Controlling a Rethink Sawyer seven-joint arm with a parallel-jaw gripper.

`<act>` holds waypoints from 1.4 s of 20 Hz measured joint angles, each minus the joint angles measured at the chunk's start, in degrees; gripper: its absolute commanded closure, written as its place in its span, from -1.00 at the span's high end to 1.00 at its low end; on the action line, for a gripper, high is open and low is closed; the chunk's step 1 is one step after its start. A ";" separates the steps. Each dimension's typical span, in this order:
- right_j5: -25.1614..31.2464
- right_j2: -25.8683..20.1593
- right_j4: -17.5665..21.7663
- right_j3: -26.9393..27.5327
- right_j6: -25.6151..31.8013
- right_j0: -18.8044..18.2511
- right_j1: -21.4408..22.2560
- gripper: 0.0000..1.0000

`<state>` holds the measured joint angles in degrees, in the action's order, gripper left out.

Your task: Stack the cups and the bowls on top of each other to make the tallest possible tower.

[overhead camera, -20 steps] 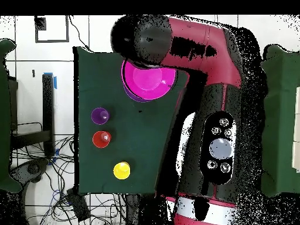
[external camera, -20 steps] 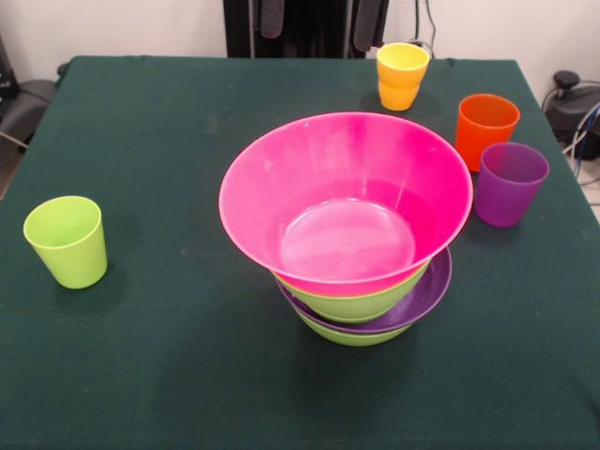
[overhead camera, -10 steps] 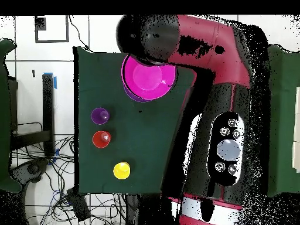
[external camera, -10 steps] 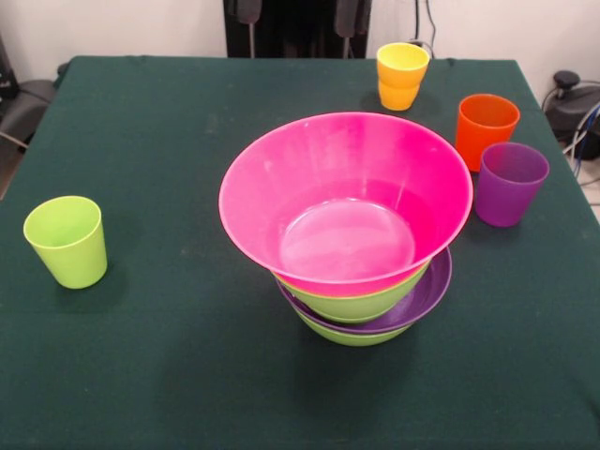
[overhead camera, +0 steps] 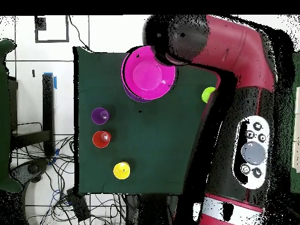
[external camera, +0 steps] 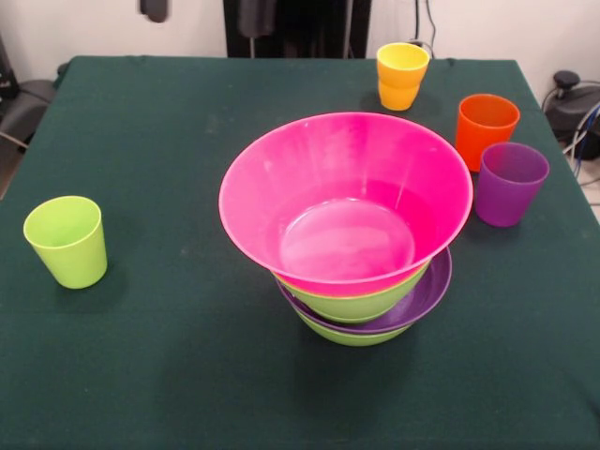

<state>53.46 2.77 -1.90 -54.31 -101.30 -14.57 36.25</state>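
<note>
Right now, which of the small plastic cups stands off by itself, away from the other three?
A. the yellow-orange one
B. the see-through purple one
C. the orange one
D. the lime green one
D: the small lime green plastic cup stands alone on one side of the bowl stack topped by the big pink plastic bowl, while the other three cups cluster on the opposite side.

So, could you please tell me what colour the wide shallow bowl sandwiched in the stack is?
Purple; the wide shallow plastic bowl shows best in the front view.

My arm (overhead camera: 234, 76) bends high across the overhead view; only a dark tip of my tool (external camera: 154, 9) shows, its state unreadable.
</note>
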 measured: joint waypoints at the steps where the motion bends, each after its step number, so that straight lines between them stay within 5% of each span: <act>1: -0.01 -0.07 -0.01 0.00 0.00 -0.33 -0.04 1.00; 28: -0.03 -5.82 0.01 0.14 0.00 -5.76 -7.32 1.00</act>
<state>53.44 -3.05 -1.89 -54.17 -101.30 -20.34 28.93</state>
